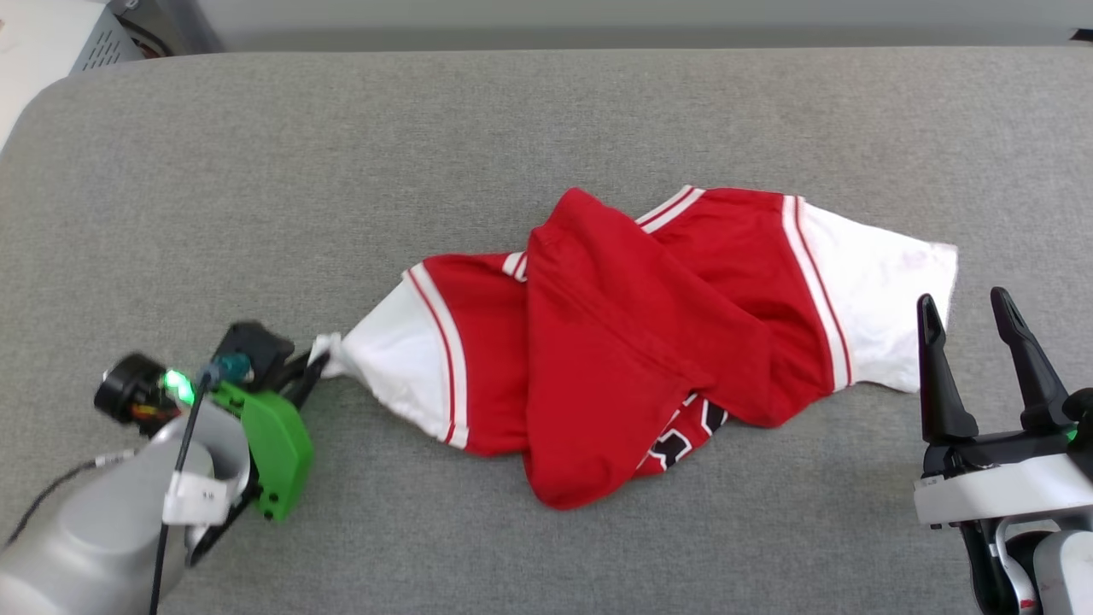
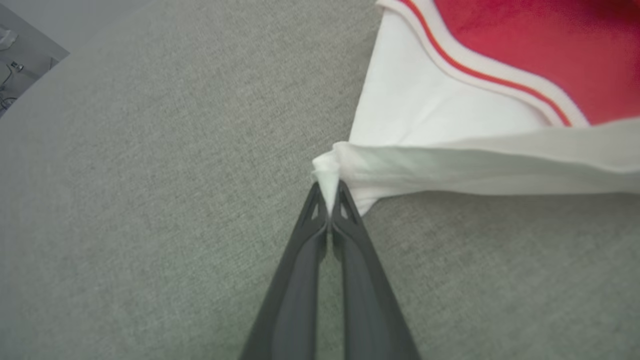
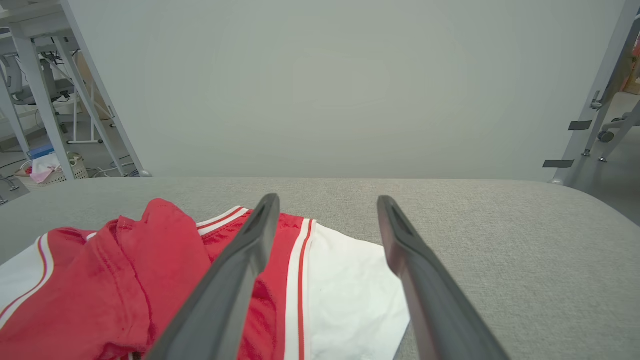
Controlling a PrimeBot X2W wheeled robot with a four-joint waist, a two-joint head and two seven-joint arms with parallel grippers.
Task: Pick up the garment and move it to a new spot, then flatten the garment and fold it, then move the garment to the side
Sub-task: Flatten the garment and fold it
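Observation:
The garment (image 1: 632,342) is a red jersey T-shirt with white sleeves, lying crumpled and twisted across the middle of the grey padded table (image 1: 546,120). A bit of black print peeks out under its lower fold. My left gripper (image 1: 318,363) is shut on the tip of the garment's white left sleeve (image 2: 425,115), the cloth bunched between the fingertips of the left gripper (image 2: 328,192). My right gripper (image 1: 969,309) stands open at the lower right, just beside the other white sleeve (image 1: 879,290). In the right wrist view the right gripper (image 3: 327,202) hovers above that sleeve (image 3: 350,295), not touching it.
The table's rounded far-left corner (image 1: 51,102) and far edge border a pale wall. Metal frame legs (image 3: 85,100) and a basket of cloths (image 3: 47,170) stand on the floor beyond the table.

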